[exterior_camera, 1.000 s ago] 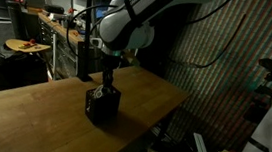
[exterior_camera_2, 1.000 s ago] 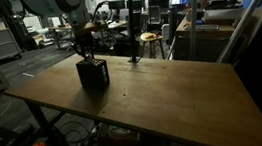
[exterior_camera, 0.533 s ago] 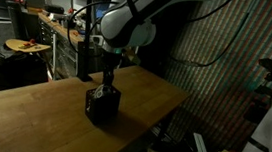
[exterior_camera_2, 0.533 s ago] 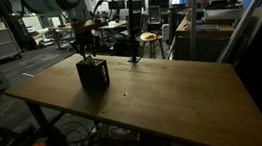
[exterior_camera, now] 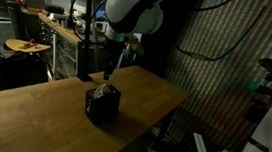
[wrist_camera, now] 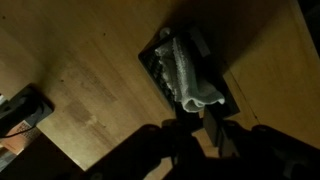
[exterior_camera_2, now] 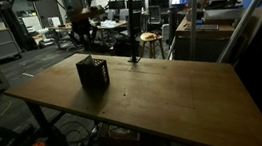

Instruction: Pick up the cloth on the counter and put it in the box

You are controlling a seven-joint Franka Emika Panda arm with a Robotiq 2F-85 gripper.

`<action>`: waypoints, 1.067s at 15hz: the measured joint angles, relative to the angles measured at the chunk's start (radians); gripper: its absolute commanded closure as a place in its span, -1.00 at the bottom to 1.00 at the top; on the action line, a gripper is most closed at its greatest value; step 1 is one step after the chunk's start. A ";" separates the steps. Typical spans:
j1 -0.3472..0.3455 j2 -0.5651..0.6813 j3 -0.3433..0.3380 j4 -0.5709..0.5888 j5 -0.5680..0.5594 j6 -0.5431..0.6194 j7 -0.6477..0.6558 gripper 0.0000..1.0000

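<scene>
Wrist view: a dark, open-topped box (wrist_camera: 222, 88) is seen from above on the wooden table (wrist_camera: 90, 80). The pale cloth (wrist_camera: 185, 75) is lodged inside it, bunched up and filling much of the opening. The gripper (wrist_camera: 207, 122) is shown in silhouette at the bottom edge of this view, just below the box. Its 2 fingers are parted by a narrow gap through which the table can be seen, and nothing is gripped between them.

In both exterior views the gripper (exterior_camera: 107, 71) (exterior_camera_2: 84, 38) is held above the box (exterior_camera: 101, 104) (exterior_camera_2: 93, 73), clear of its rim and pointing down. In an exterior view a pale bit of the cloth (exterior_camera: 103, 88) is seen poking above the top of the box. From the opposite side the cloth can just be made out in the dim light.

The box stands upright near 1 end of the table (exterior_camera: 32, 116) (exterior_camera_2: 163, 89). A stool (exterior_camera_2: 148, 41) is seen beyond the far edge of the table, well apart from the box.
</scene>
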 measured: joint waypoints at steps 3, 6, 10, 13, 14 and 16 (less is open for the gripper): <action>0.004 -0.025 0.000 0.000 -0.023 0.009 0.135 0.95; 0.007 -0.027 0.001 -0.005 -0.037 0.015 0.311 0.93; 0.006 -0.017 -0.002 -0.035 -0.071 0.019 0.523 0.92; 0.005 -0.010 -0.008 -0.057 -0.079 0.019 0.667 0.94; 0.004 -0.010 -0.010 -0.061 -0.079 0.019 0.708 0.95; 0.004 -0.010 -0.012 -0.067 -0.079 0.021 0.778 0.92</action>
